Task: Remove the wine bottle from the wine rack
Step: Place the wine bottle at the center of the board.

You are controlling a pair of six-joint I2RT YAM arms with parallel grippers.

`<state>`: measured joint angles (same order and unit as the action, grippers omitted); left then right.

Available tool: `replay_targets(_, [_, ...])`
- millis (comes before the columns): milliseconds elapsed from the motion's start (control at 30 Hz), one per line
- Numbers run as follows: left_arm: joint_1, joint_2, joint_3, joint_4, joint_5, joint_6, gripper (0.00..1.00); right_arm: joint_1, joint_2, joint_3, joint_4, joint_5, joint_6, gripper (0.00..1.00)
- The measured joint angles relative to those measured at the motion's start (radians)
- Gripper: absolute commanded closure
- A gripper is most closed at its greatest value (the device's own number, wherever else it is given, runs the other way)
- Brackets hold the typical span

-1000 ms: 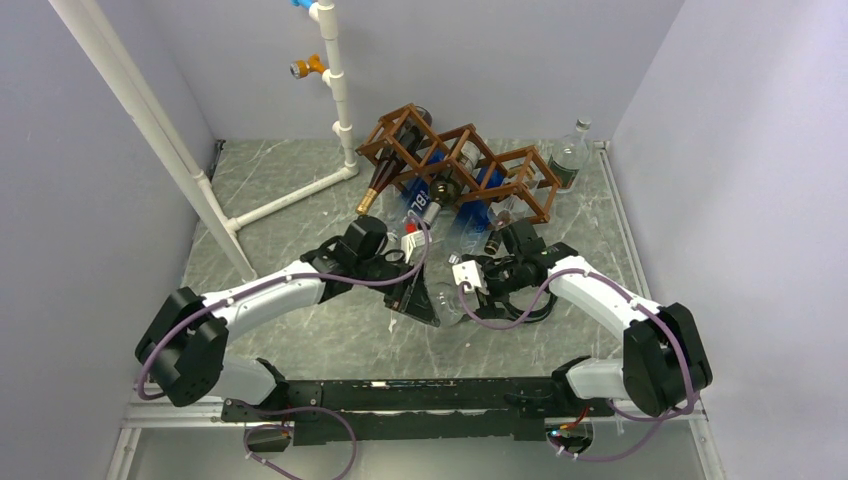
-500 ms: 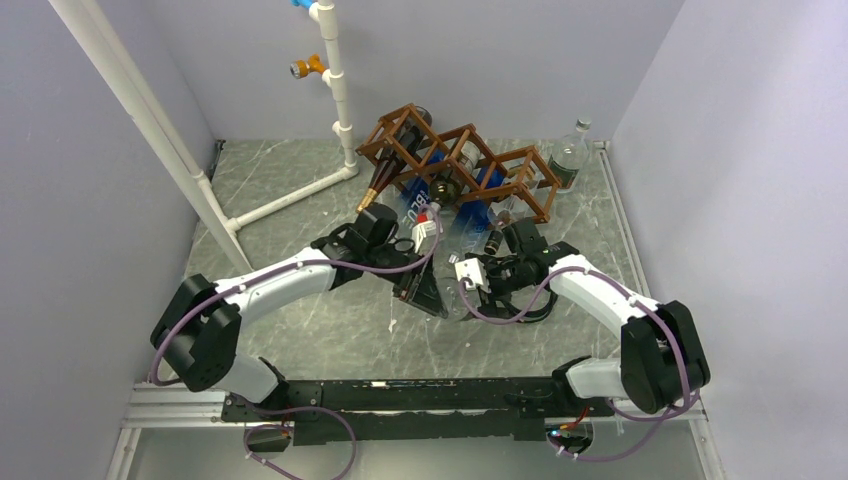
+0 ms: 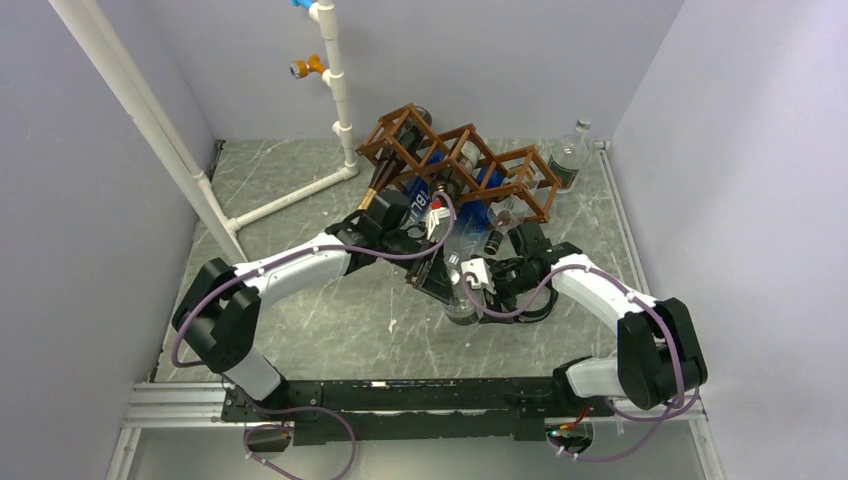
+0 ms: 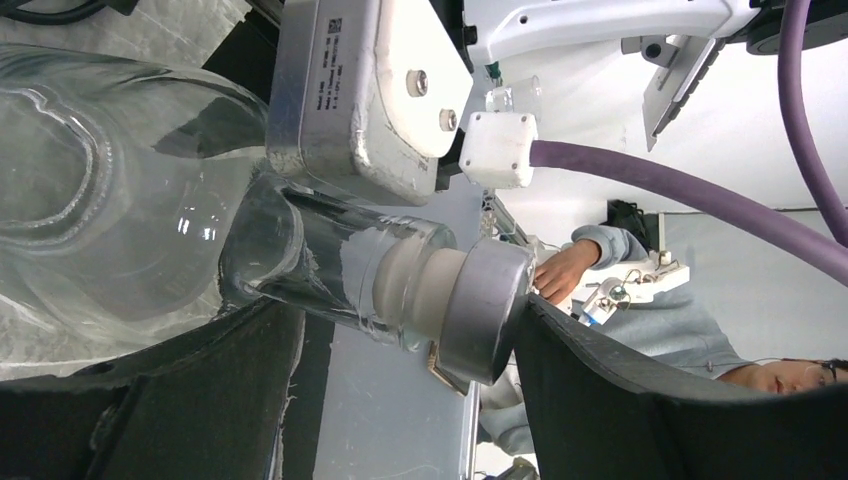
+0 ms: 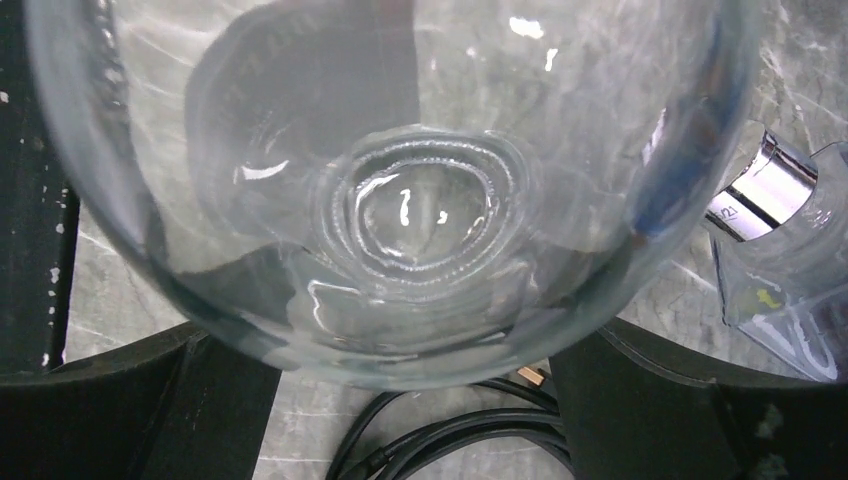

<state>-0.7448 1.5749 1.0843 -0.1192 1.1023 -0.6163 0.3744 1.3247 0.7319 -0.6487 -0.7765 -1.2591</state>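
Observation:
The wine bottle (image 3: pixel 457 298), clear glass with a silver cap, sits low over the table between my two grippers, in front of the brown wine rack (image 3: pixel 460 165) and clear of it. My left gripper (image 3: pixel 437 275) is open. In the left wrist view the bottle's neck (image 4: pixel 400 275) lies across the left gripper's (image 4: pixel 405 310) gap, its cap against the right finger. My right gripper (image 3: pixel 470 285) stands wide around the bottle's base. In the right wrist view that round base (image 5: pixel 420 200) fills the frame above the right gripper (image 5: pixel 395 340), with a sliver of gap beside one finger.
Other bottles stay in the rack: a dark one with a gold cap (image 3: pixel 372 195) and a blue-labelled one (image 3: pixel 420 195). A clear bottle (image 3: pixel 570 160) stands at the back right. A white pipe frame (image 3: pixel 335 90) rises at the back left. Black cables (image 5: pixel 450 430) lie under my right gripper.
My left arm swung up and right toward the rack, its gripper now against the bottle's neck. The bottle shifted slightly right. Both pairs of jaws widened.

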Motion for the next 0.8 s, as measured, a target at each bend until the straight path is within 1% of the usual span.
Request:
replay_targets(233, [-0.001,0.027,0.045,-0.011,0.003,0.018,0.18,-0.04,-0.001,0.0,-0.027,-0.042,0.0,0.03])
replay_targets(600, [-0.003,0.027,0.057,0.009,0.0,0.039,0.17,-0.109,-0.042,0.008,-0.085,-0.127,-0.006,0.02])
replay_targets(667, [-0.003,0.027,0.057,0.007,0.0,0.047,0.12,-0.117,-0.048,0.009,-0.092,-0.137,-0.006,0.02])
replay_targets(800, [-0.003,0.021,0.057,-0.014,-0.008,0.073,0.11,-0.134,-0.063,0.019,-0.108,-0.154,-0.005,0.02])
